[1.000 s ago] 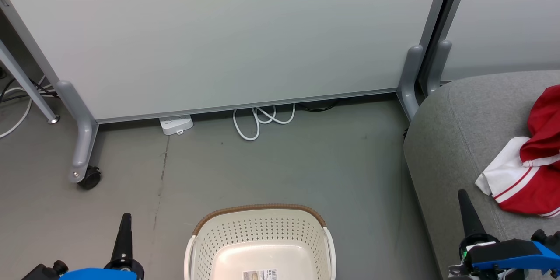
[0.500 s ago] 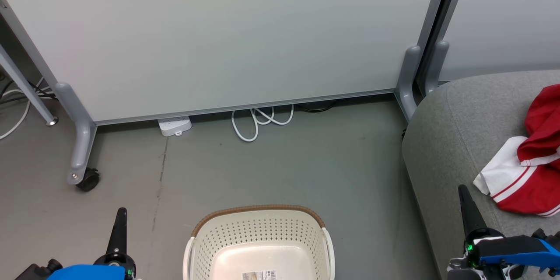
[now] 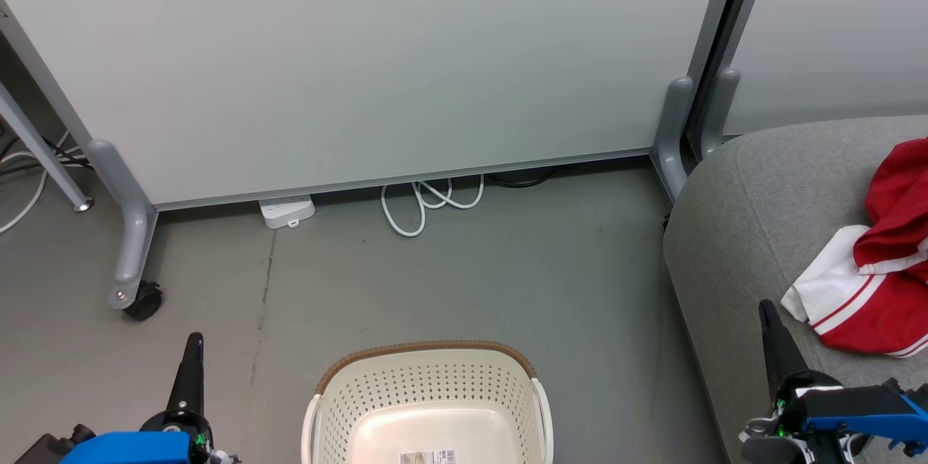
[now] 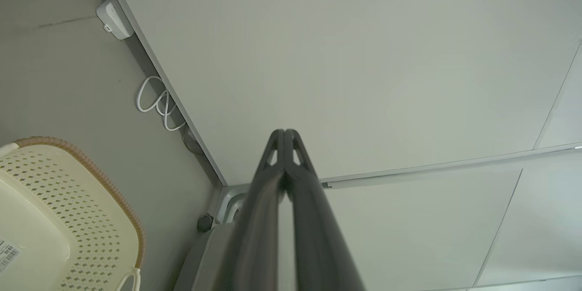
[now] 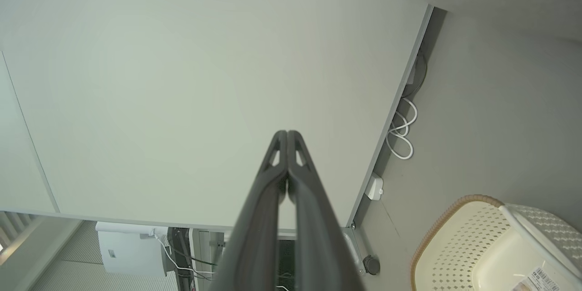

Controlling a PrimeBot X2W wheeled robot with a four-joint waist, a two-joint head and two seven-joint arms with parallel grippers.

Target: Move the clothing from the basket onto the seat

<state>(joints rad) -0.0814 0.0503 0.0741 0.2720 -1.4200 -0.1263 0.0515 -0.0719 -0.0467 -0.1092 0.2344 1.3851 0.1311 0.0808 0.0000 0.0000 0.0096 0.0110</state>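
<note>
Left claw (image 3: 193, 341) slightly farther forward than before, fingers (image 4: 268, 204) together, beside basket (image 3: 428, 346).

- The left gripper (image 3: 193, 342) sits at the lower left of the head view. It reads as one thin dark spike pointing up the frame, its tip leaning slightly right.
- In the left wrist view its two fingers (image 4: 268, 200) rise from the bottom centre and meet at the tips, with nothing between them.
- The left wrist (image 3: 130, 447) is a blue housing at the bottom edge.
- The right gripper (image 3: 765, 308) stands at the lower right, a similar dark spike with its tip leaning left.
- In the right wrist view, that gripper's fingers are likewise pressed together and empty.
- The right wrist (image 3: 855, 407) is a blue block running towards the right edge, with a small green light (image 3: 781, 406) at its left end.
</note>
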